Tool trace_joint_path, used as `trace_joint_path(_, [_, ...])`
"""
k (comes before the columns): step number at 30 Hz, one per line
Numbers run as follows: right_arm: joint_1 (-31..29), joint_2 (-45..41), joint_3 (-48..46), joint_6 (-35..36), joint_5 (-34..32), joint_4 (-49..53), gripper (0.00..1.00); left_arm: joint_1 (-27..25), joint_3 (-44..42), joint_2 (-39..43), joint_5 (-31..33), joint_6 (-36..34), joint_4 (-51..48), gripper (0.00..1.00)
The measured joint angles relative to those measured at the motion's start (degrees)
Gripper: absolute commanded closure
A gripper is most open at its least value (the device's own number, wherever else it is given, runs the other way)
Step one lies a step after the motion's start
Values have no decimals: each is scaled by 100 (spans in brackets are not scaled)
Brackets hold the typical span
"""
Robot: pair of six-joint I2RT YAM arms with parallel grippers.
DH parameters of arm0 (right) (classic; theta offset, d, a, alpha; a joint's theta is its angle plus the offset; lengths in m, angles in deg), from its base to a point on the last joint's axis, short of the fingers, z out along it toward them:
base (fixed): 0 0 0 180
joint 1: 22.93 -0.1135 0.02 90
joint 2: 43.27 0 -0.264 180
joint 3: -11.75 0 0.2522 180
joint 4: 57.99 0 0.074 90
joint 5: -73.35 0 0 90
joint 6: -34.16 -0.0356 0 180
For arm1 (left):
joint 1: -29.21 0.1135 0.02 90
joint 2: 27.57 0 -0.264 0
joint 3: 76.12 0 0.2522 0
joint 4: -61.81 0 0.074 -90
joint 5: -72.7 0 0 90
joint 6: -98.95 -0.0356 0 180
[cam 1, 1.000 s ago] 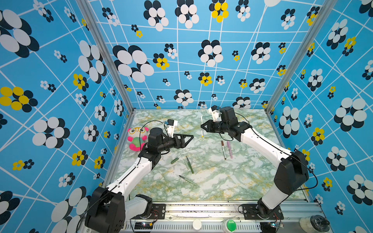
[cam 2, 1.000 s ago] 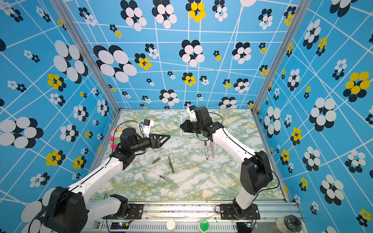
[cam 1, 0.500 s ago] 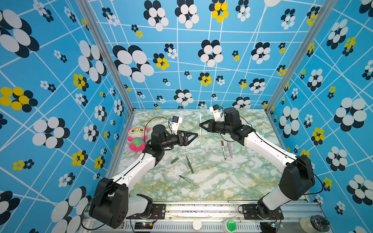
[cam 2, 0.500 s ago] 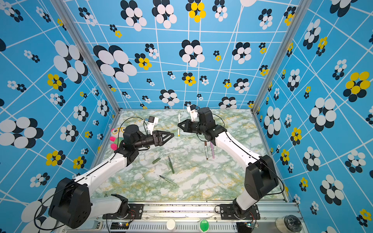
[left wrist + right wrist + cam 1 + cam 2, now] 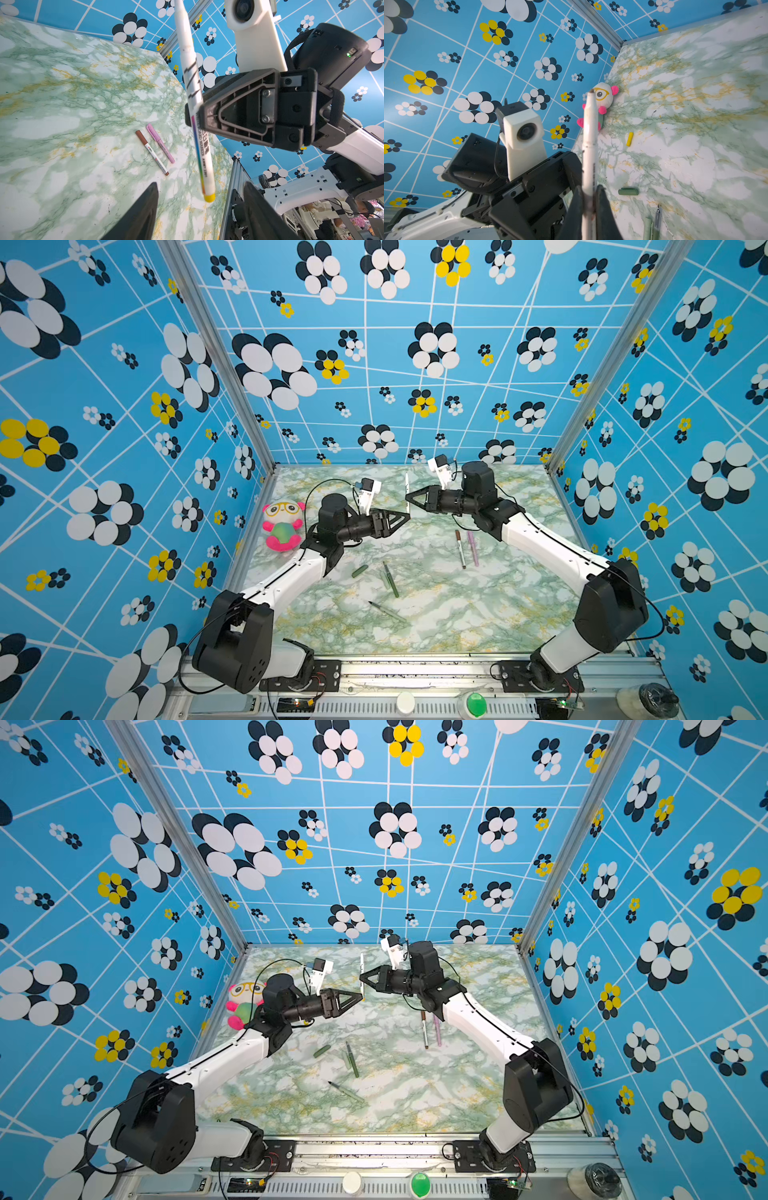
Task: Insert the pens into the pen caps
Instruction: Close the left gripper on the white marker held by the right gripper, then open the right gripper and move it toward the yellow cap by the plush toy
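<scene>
One pen (image 5: 589,135), handover likely: right gripper (image 5: 589,189) pinches it upright, left gripper (image 5: 200,184) gapes round yellow end; next, close squarely.

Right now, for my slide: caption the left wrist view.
Right gripper holding yellow-ended white pen; brown pen, pink pen on table.

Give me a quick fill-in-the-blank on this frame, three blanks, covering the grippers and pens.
1. The right gripper is shut on a white pen whose butt end is ____.
2. The left gripper holds nothing; its jaws stand ____.
3. On the table, a capped pen lies beside the pink pen; its cap is ____.

Missing words: yellow; open; brown.
</scene>
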Motion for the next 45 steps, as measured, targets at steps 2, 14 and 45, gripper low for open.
trace_joint_path(2, [0, 15, -2, -11, 70, -20, 97, -20, 57, -20, 2, 28, 26, 43])
trace_joint_path(14, [-44, 26, -2, -7, 278, -35, 97, -39, 155, -153, 0, 63, 37, 63])
trace_joint_path(45, [-509, 1165, 2090, 874, -1062, 2022, 53, 885, 59, 1613, 2820, -822, -3578, 100])
